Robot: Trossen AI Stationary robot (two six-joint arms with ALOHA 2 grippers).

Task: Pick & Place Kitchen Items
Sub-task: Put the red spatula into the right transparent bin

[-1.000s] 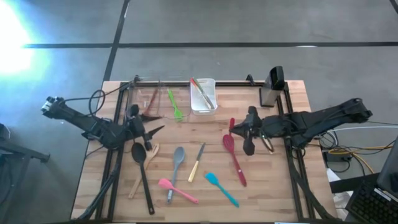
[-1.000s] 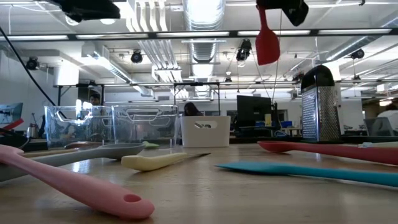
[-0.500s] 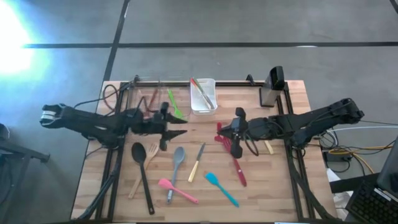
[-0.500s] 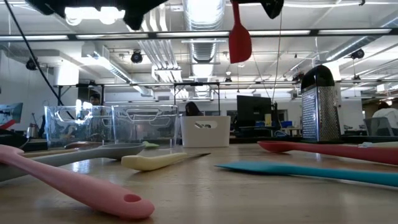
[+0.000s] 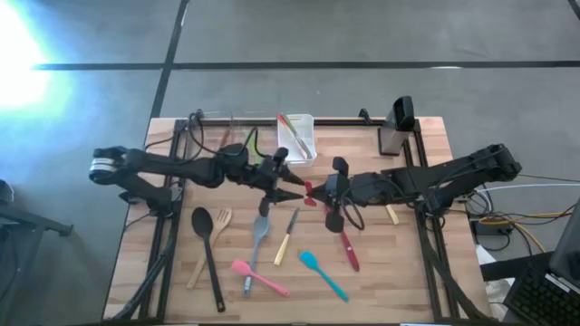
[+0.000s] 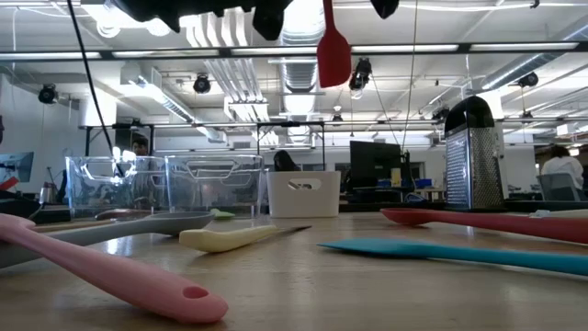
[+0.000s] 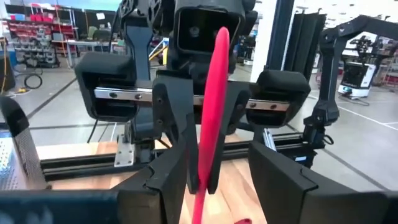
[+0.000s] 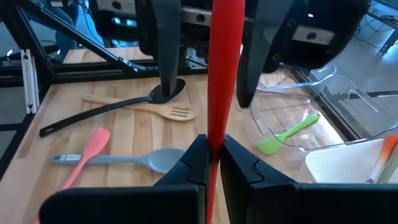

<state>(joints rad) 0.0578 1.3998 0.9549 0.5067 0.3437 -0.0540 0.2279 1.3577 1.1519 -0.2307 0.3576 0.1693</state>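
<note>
A red spatula (image 5: 311,192) hangs upright above the table's middle, its blade (image 6: 333,51) pointing down. My right gripper (image 5: 321,194) has reached in from the table's right and is shut on the spatula. My left gripper (image 5: 292,181) comes from the left and is open. Its fingers (image 8: 166,43) stand on either side of the spatula's handle (image 7: 208,124); whether they touch it I cannot tell. On the table lie a black spoon (image 5: 203,223), a wooden turner (image 5: 210,244), a grey spoon (image 5: 259,231), a pink spatula (image 5: 258,276), a teal spatula (image 5: 323,273) and a red spoon (image 5: 348,251). My right gripper pinches the red spatula's handle (image 8: 216,134) between its two fingers, some way above the blade. The fingers come level from the table's right and lie across the handle. The spatula is lifted clear and upright, with its blade hanging below the fingers.
A clear bin (image 5: 217,145) holding a green spatula (image 5: 255,151) and a white bin (image 5: 297,156) holding utensils stand at the far edge. A metal grater (image 5: 395,127) stands far right. A cream-handled knife (image 5: 286,237) lies mid-table.
My right gripper has carried the red spatula toward the table's left, staying shut on it. My left gripper has swept from the table's left side toward the middle and now stands around the spatula. The utensils on the table have not moved.
</note>
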